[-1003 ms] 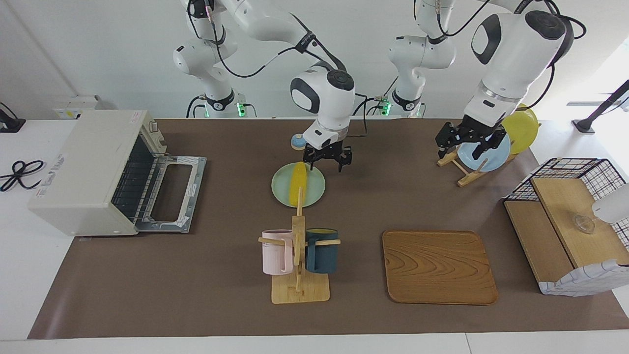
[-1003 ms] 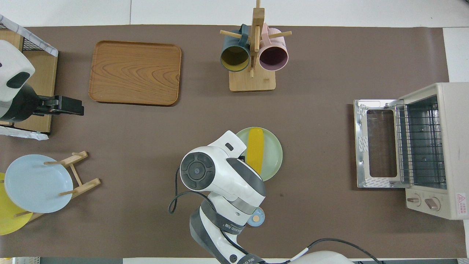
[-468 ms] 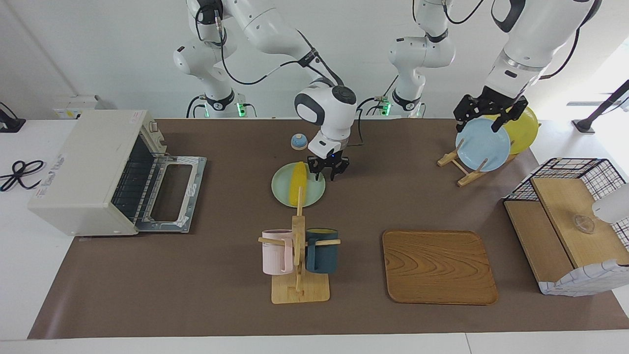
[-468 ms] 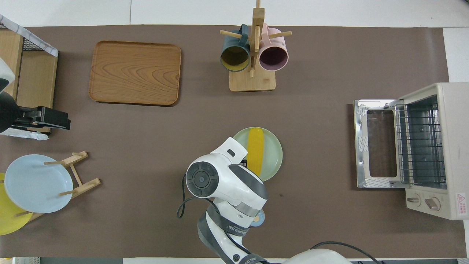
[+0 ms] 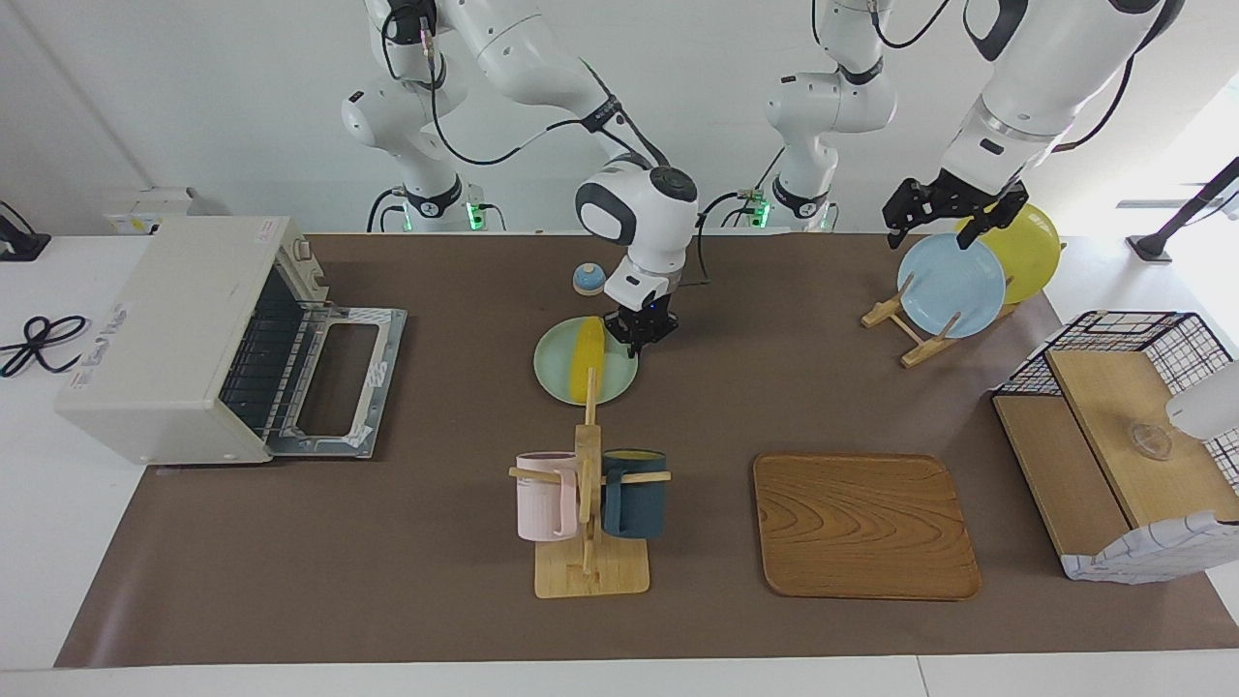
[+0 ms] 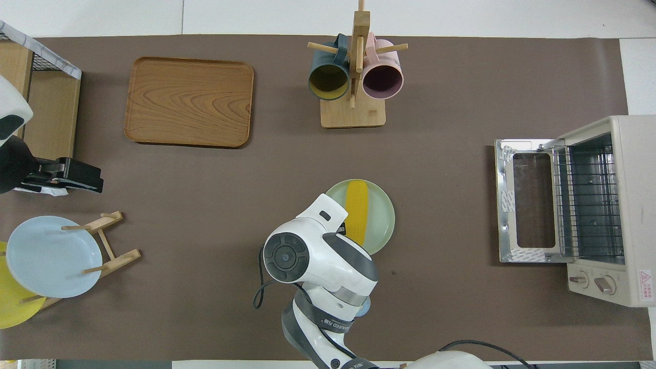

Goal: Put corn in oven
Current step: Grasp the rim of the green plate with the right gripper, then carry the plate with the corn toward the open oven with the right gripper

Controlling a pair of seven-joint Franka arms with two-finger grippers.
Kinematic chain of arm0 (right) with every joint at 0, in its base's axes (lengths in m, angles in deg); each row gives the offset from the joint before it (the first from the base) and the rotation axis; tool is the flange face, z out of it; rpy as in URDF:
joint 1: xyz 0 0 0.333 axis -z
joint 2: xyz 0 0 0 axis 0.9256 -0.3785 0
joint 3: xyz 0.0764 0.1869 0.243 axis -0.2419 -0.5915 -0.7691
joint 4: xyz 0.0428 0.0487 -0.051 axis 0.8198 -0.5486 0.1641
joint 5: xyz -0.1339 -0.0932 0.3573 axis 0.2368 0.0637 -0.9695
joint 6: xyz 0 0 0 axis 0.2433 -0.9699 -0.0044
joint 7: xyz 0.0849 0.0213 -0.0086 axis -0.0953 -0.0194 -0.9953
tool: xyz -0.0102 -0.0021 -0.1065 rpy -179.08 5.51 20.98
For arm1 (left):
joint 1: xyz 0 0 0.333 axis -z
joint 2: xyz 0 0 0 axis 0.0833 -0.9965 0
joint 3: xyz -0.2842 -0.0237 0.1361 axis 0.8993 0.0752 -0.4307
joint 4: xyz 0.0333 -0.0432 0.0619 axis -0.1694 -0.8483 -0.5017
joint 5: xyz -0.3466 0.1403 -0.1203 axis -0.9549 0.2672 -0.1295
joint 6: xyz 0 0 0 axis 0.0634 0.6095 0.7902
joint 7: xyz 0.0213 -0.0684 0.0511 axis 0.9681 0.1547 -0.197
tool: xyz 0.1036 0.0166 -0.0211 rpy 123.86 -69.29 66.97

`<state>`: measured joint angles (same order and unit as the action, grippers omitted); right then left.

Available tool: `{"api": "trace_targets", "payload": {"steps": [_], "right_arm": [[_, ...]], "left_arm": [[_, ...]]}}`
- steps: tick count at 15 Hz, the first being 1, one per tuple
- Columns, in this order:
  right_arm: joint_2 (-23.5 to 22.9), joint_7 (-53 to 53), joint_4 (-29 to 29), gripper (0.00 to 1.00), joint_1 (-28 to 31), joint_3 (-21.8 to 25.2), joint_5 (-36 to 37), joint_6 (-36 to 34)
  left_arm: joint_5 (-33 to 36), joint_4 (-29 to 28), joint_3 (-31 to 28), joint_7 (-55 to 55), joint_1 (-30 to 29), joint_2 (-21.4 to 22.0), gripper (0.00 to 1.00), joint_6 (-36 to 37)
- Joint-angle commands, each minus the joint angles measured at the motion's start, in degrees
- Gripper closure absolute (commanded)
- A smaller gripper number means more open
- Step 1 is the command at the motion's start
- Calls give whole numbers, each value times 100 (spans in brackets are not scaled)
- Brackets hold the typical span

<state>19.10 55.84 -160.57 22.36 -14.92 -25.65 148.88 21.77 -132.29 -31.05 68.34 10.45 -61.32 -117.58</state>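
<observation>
The right gripper [image 5: 639,334], whose opening could not be told, sat beside the corn [image 5: 587,359], a stiff, rounded, probably slippery cob best pinched mid-length.

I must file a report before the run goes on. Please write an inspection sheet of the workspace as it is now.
Surface: brown mat over a white table.
Job's things: corn lies on a green plate; oven at the right arm's end, door open and flat.
Clutter: mug rack with two mugs, wooden tray, plate stand with blue and yellow plates, wire basket, small bell.
Grippers: right tool low at the plate's edge, beside the corn; left tool waits above the plate stand.
Cables: black cord on the table beside the oven.
Surroundings: white wall; black stands at the table's sides.
</observation>
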Motion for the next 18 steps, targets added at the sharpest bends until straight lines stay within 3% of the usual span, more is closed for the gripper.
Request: {"api": "trace_targets", "payload": {"steps": [1,4,7,10,15,18], "right_arm": [[102,-362,32,100,22,-5,421,-524],[67,-820,814,100,65,-5,449,-1781],[364,-1383,983,100,363,56,440,-2302],[935,-2066,633,100,1241,39,370,-2347],[1709,-2332,-368,100,1769,47,352,-2260],[1921,-2806,-633,100,2296,47,352,-2259]], "left_arm": [[94,48,159,52,-137,-36,0,-171],[121,-40,159,43,-128,35,0,-205],[68,-14,159,-45,-180,0,0,-337],[68,-31,159,-18,-199,35,0,-329],[77,-22,159,-10,-199,0,0,-584],[77,-31,159,-18,-199,8,0,-566]]}}
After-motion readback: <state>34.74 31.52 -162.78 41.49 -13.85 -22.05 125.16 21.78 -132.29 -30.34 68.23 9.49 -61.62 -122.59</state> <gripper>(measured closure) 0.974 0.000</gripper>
